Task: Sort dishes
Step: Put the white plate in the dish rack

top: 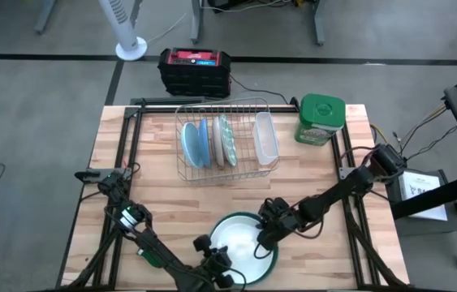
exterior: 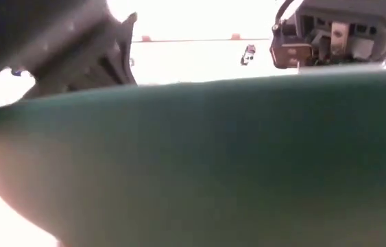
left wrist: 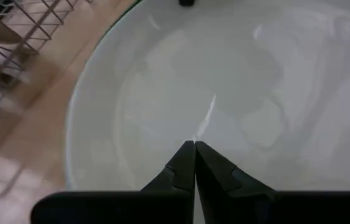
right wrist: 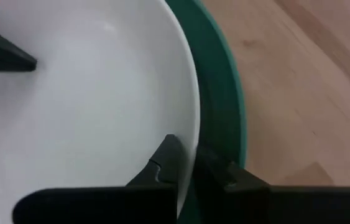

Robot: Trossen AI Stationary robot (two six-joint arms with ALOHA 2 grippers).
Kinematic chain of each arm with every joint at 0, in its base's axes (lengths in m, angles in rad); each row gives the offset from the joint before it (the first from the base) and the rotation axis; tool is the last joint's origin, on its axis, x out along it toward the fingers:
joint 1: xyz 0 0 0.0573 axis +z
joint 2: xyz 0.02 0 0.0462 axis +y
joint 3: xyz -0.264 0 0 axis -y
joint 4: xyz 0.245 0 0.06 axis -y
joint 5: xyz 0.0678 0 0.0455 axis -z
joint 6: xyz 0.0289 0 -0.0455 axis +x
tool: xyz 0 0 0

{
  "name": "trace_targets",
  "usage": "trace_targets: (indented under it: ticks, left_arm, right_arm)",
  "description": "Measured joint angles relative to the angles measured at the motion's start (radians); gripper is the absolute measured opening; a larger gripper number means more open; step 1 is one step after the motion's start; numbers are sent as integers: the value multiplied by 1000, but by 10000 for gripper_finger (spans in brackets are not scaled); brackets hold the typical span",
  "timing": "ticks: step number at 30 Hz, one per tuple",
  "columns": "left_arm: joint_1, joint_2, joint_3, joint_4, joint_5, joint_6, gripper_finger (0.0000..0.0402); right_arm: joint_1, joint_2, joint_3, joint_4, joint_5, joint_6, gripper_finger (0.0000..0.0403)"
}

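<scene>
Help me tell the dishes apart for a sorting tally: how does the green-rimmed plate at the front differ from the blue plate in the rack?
The green-rimmed plate lies near the table's front edge; the blue plate stands on edge in the wire rack. The green-rimmed plate looks larger, with a white plate lying in it; the blue plate is light blue. Both are round.

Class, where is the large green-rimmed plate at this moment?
In the high view, the green-rimmed plate sits at the table's near edge, centre, in front of the dish rack, with the right gripper shut on the rim of the white plate lying in it.
</scene>
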Motion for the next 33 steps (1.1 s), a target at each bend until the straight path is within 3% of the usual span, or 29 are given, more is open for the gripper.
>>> trace_targets:
  ticks: [17,25,33]
  left_arm:
    - [-5,-4,166,-231,-31,-13,0]
    - [-31,-7,303,-441,-108,-155,0]
    - [-40,-17,353,-442,-86,-152,3]
  right_arm:
    - [-17,-54,0,-7,61,-97,7]
    - [-18,-109,0,-40,92,-144,7]
    - [-18,-176,0,-42,120,-239,7]
